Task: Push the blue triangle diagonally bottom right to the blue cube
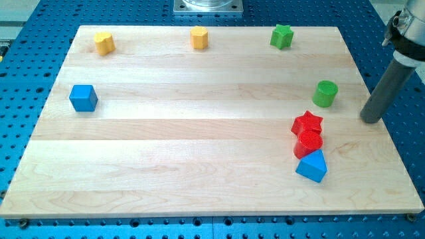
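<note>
The blue triangle [312,166] lies near the board's lower right, touching a red cylinder [308,143] just above it. The blue cube [83,98] sits far off at the view's left edge of the board. My tip [370,121] is the lower end of a dark rod coming in from the view's upper right. It rests near the board's right edge, up and to the right of the blue triangle and apart from every block.
A red star [307,123] touches the red cylinder from above. A green cylinder [325,93] stands left of my tip. Along the top edge are a yellow block [103,42], an orange-yellow block [199,38] and a green star [281,36].
</note>
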`<act>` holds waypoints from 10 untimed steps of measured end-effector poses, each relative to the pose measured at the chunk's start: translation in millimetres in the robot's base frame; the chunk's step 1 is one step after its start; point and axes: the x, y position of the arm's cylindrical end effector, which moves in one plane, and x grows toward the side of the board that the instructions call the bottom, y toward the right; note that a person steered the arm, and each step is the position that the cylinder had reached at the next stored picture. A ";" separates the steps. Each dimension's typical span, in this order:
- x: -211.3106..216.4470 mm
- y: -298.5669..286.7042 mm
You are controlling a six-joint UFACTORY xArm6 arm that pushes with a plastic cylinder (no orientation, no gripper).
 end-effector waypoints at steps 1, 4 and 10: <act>29.1 -0.4; 39.2 -50.9; 97.3 -339.1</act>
